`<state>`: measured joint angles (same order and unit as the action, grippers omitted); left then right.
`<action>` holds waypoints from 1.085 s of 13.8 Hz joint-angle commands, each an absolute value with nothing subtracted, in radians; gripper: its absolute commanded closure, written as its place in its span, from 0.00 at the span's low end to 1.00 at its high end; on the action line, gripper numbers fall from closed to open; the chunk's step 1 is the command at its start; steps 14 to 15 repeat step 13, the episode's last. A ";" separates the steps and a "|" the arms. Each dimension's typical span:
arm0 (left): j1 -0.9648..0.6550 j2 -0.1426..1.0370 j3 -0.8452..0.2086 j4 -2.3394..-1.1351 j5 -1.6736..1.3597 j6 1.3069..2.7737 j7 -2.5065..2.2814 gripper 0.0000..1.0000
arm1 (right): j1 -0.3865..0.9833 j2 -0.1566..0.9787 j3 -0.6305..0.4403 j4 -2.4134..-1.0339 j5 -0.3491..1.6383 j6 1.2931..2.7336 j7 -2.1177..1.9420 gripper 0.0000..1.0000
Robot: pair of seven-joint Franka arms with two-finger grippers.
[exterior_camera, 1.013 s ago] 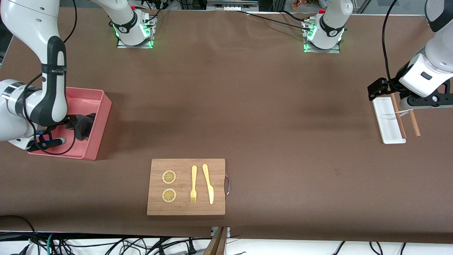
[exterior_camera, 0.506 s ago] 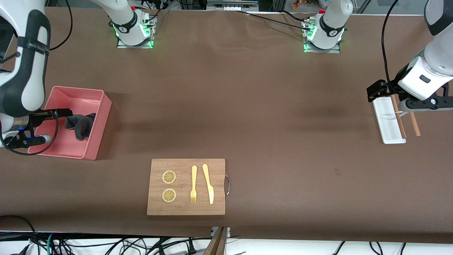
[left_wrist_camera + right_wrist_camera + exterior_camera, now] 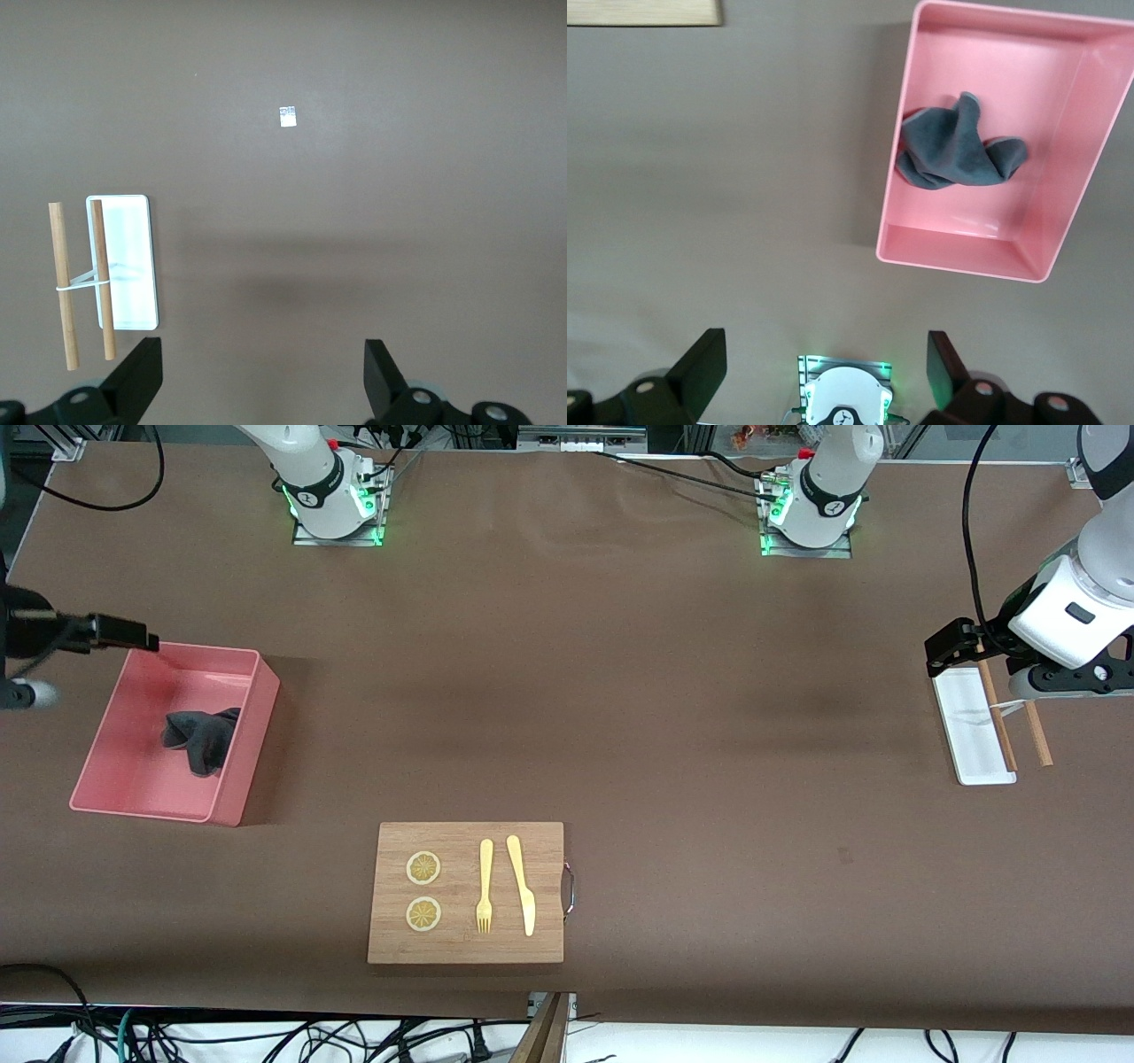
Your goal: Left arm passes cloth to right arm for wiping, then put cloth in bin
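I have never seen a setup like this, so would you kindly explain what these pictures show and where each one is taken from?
Two robot arms share a brown table. One picture looks down from a high camera facing them; the other two come from cameras on each wrist. The right tool, open, holds nothing and sits high over the table near the pink bin, where the grey cloth lies. The left tool, also open and holding nothing, hangs beside a white tray with two wooden sticks. A cutting board carries lemon slices, a fork and a knife.
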<state>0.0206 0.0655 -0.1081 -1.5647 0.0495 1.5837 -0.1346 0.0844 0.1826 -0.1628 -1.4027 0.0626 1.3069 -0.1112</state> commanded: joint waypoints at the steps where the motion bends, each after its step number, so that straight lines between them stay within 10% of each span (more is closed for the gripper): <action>1: 0.031 0.089 -0.100 -1.525 -0.014 1.555 -0.140 0.00 | 0.055 0.115 -0.075 -1.454 -0.046 1.312 -0.095 0.00; 15: 0.037 0.104 -0.100 -1.523 -0.011 1.555 -0.140 0.00 | 0.026 0.026 -0.046 -1.474 -0.046 1.321 -0.018 0.00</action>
